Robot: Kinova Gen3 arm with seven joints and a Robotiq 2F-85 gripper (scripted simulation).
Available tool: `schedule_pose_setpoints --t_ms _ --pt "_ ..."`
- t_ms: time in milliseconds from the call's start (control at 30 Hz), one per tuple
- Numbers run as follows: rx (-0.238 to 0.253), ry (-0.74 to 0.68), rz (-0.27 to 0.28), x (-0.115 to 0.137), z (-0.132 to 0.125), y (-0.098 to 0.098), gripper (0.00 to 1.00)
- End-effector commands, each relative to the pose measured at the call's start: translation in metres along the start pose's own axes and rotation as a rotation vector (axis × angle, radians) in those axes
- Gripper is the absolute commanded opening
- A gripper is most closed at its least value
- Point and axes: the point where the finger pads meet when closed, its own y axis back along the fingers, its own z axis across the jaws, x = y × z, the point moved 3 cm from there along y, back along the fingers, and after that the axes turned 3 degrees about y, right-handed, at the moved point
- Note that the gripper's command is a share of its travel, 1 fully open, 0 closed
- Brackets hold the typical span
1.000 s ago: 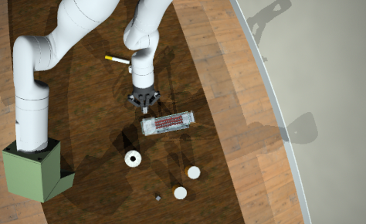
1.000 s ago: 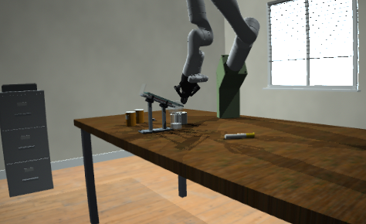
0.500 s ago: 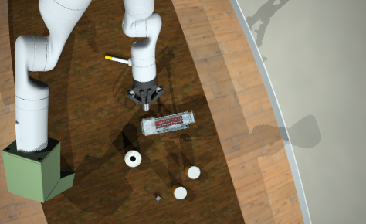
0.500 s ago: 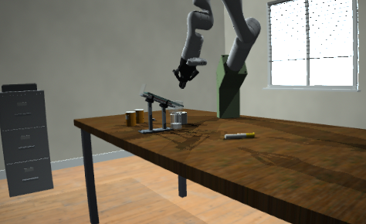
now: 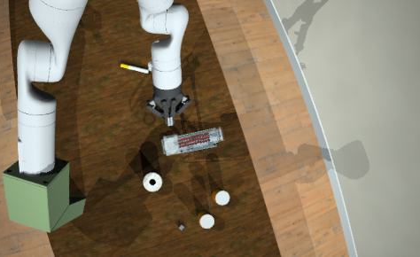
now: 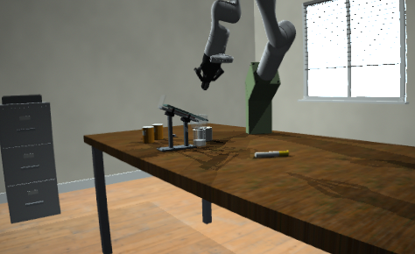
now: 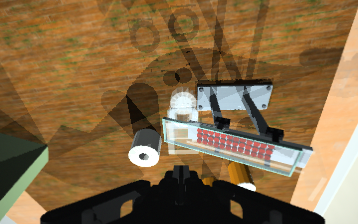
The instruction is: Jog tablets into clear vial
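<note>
- gripper (image 5: 169, 120) fingers together, nothing held, hanging above the table (image 6: 333, 175)
- feeder tray (image 5: 193, 141) at its 5 o'clock, red tablets (image 7: 234, 142) inside
- clear vial (image 7: 182, 104) under tray's low end

You see a table (image 6: 333, 184) of dark, grained wood, matt; floor (image 6: 158, 219) of paler wood planks. Tray (image 7: 177, 137) reads as clear glossy plastic over red tablets (image 7: 232, 142); its base plate (image 7: 230, 97) looks like smooth grey metal. Vial (image 7: 182, 102) is clear, glassy. Arm (image 5: 166, 62) shell is smooth white, semi-gloss; gripper (image 5: 169, 120) matt black. Pedestal (image 5: 31, 199) is flat matt green. Cabinet (image 6: 26, 162) looks like dull grey metal
</note>
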Motion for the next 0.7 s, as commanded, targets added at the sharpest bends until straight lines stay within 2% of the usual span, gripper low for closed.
schedule_pose_setpoints --t_ms 0,533,667 --pt "-0.005 -0.015 -0.002 -0.006 0.001 0.003 0.00" --pt "0.001 -0.036 0.005 -0.008 0.004 0.005 0.00" --pt "0.025 -0.117 0.034 -0.013 0.015 0.003 0.00"
